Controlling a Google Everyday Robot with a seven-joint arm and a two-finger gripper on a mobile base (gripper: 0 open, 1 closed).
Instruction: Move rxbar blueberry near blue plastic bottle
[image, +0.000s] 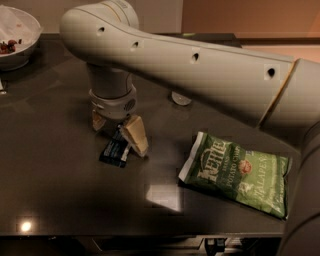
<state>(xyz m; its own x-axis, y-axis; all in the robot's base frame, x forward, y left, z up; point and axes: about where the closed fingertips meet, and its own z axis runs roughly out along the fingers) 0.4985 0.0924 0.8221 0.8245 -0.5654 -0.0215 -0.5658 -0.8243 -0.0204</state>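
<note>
The rxbar blueberry (114, 151) is a small dark blue wrapper lying flat on the dark table, left of centre. My gripper (119, 131) hangs right over its far end, open, with one tan finger (136, 136) at the bar's right side and the other (98, 121) at its upper left. The bar lies between the fingers and still rests on the table. The blue plastic bottle (181, 98) lies behind my arm; only its white cap end shows, the rest is hidden by the arm.
A big green Kettle chips bag (237, 173) lies at the right. A white bowl (15, 37) with some food stands at the back left corner. The table's front edge (150, 230) runs along the bottom. My large white arm (200, 70) crosses the upper right.
</note>
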